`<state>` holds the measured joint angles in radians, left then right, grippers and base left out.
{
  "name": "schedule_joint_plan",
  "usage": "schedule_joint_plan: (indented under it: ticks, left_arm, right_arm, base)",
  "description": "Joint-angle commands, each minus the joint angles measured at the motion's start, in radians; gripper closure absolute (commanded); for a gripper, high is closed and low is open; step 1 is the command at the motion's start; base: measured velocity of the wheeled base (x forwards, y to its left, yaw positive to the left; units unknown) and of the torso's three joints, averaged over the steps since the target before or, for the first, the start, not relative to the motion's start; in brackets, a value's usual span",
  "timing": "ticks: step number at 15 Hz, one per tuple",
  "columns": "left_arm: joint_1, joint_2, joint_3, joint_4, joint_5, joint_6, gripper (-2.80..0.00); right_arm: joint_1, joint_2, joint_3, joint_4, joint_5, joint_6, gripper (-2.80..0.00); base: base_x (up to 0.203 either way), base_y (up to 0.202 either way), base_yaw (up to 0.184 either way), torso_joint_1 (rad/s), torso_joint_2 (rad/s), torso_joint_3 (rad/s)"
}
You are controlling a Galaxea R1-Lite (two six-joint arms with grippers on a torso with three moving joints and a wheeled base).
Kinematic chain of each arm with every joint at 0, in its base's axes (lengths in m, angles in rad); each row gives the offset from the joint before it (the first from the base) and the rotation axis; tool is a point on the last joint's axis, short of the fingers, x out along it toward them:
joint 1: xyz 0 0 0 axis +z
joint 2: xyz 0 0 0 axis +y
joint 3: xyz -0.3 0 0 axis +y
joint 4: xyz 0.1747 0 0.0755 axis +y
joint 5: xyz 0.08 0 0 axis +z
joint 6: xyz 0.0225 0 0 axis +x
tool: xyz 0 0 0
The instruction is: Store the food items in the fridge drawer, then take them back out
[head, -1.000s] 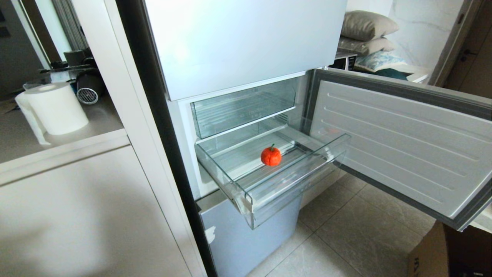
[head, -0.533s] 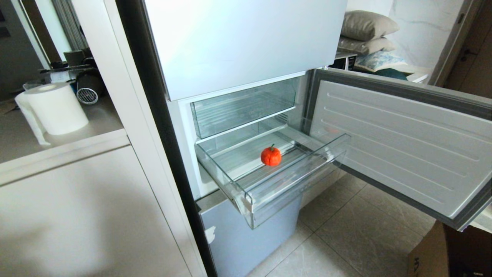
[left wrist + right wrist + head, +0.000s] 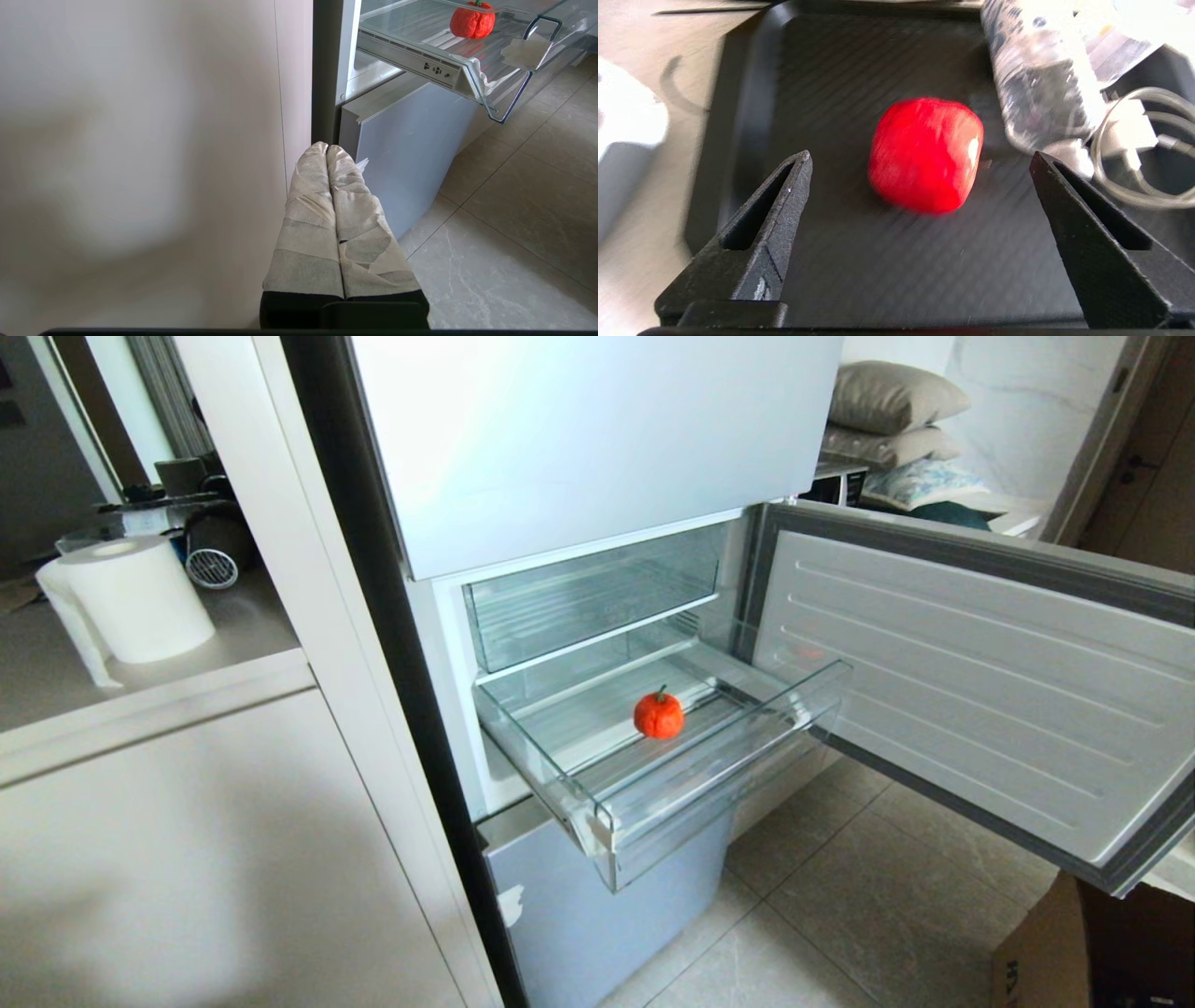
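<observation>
Jaws wide, right gripper [image 3: 920, 158] over red apple [image 3: 926, 154] in black tray [image 3: 752, 93].

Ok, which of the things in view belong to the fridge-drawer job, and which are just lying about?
Job: orange-red fruit, lying in the pulled-out fridge drawer; red apple in the black tray; right gripper, open over it.

Lying about: water bottle on that tray; cable; paper roll; upper drawer; left gripper, shut and parked.

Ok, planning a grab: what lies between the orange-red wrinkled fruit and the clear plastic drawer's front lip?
Only bare ribbed drawer floor between fruit and front lip, per the head view.
</observation>
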<state>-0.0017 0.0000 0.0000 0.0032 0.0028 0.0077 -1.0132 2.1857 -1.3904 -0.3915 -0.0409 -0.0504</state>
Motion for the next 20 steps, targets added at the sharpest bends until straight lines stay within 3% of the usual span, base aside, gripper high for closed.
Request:
schedule_joint_plan:
  ticks: [1,6,15,17,18,20]
  left_arm:
    - [0.000,0.002,0.000,0.000,0.000,0.000,0.00]
    - [0.000,0.002,0.000,0.000,0.000,0.000,0.00]
    - [0.000,0.002,0.000,0.000,0.000,0.000,0.00]
    - [0.000,0.002,0.000,0.000,0.000,0.000,0.00]
    - [0.000,0.002,0.000,0.000,0.000,0.000,0.00]
    - [0.000,0.002,0.000,0.000,0.000,0.000,0.00]
  right_arm:
    - [0.001,0.098,-0.081,-0.002,-0.016,-0.004,-2.80]
    - [0.002,0.196,-0.156,-0.010,-0.020,-0.017,-2.80]
    - [-0.004,0.258,-0.159,-0.013,-0.010,0.001,-2.80]
    - [-0.004,0.280,-0.160,-0.070,0.003,0.001,-2.80]
    - [-0.004,0.292,-0.160,-0.119,0.003,-0.002,0.00]
    - [-0.004,0.298,-0.154,-0.142,0.004,-0.003,0.00]
  base:
    - [0.000,0.000,0.000,0.000,0.00,0.000]
    - [0.000,0.000,0.000,0.000,0.00,0.000]
    - [0.000,0.000,0.000,0.000,0.00,0.000]
    - [0.000,0.000,0.000,0.000,0.00,0.000]
    - [0.000,0.000,0.000,0.000,0.00,0.000]
    - [0.000,0.000,0.000,0.000,0.00,0.000]
